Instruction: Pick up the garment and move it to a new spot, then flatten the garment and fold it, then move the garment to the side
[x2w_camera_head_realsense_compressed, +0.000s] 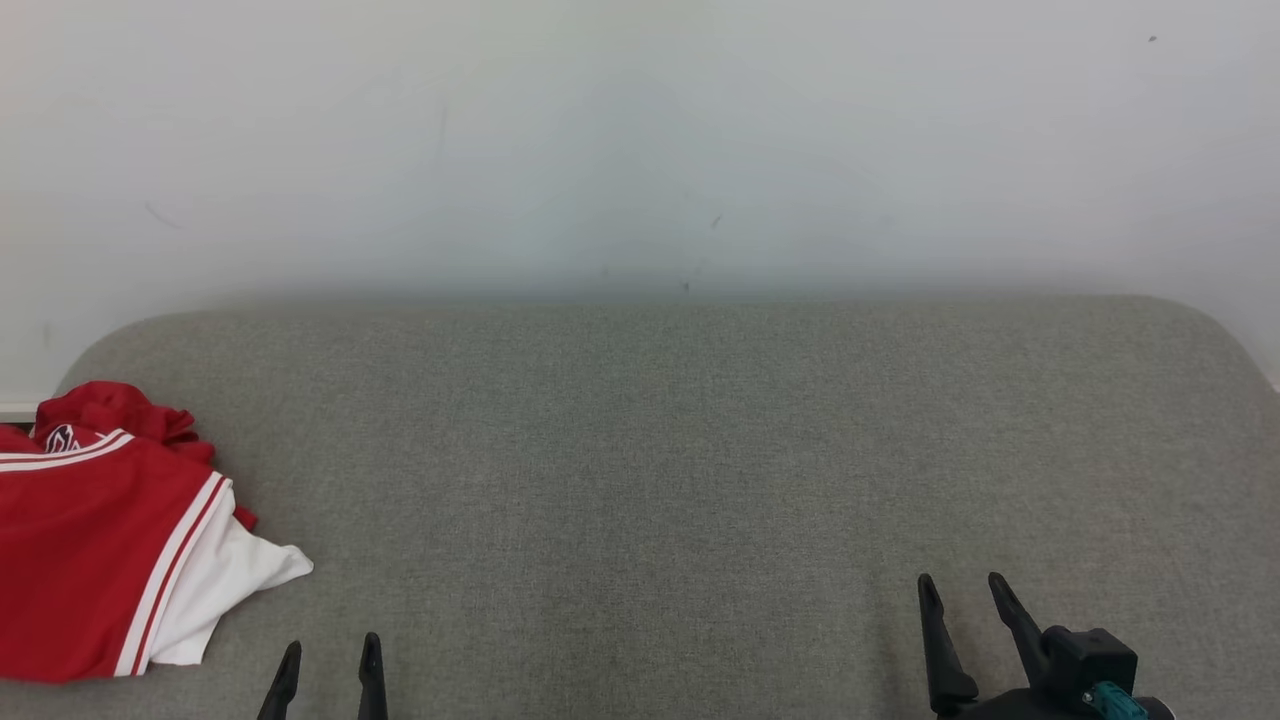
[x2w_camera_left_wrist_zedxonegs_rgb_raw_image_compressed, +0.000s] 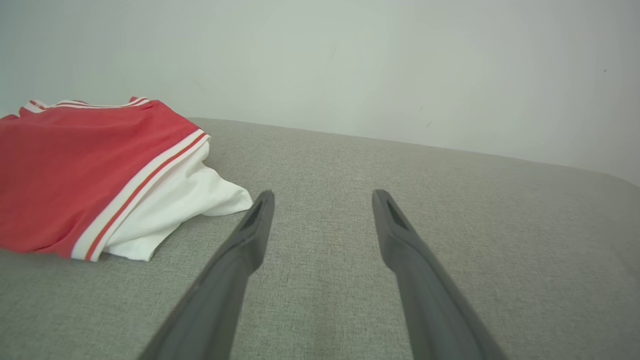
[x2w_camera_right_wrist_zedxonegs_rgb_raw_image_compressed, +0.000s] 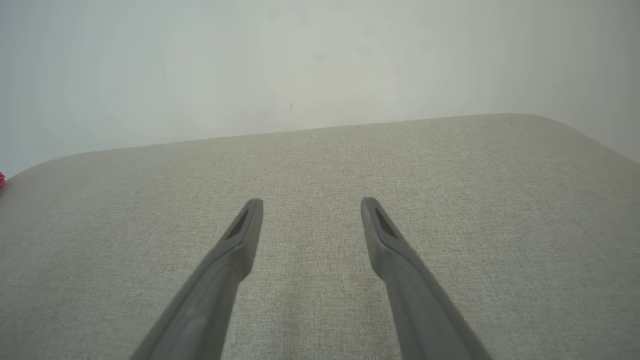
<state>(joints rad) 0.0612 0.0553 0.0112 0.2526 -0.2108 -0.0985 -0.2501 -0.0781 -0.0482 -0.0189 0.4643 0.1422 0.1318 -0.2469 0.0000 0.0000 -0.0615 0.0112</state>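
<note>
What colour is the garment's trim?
White with a thin red stripe, on the red garment; clearest in the left wrist view.

The garment (x2w_camera_head_realsense_compressed: 90, 560) is red with white-and-red striped trim, and a white panel pokes out from under it. It lies rumpled and loosely folded at the left end of the grey cushion (x2w_camera_head_realsense_compressed: 700, 450).

No legible text; emblem (x2w_camera_head_realsense_compressed: 60, 438) on garment (x2w_camera_head_realsense_compressed: 90, 570) unreadable

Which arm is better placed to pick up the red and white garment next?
Likely the left. The garment lies at the left edge of the cushion, close beside the open left end effector. The right end effector, also open, sits far off on the other side.
</note>
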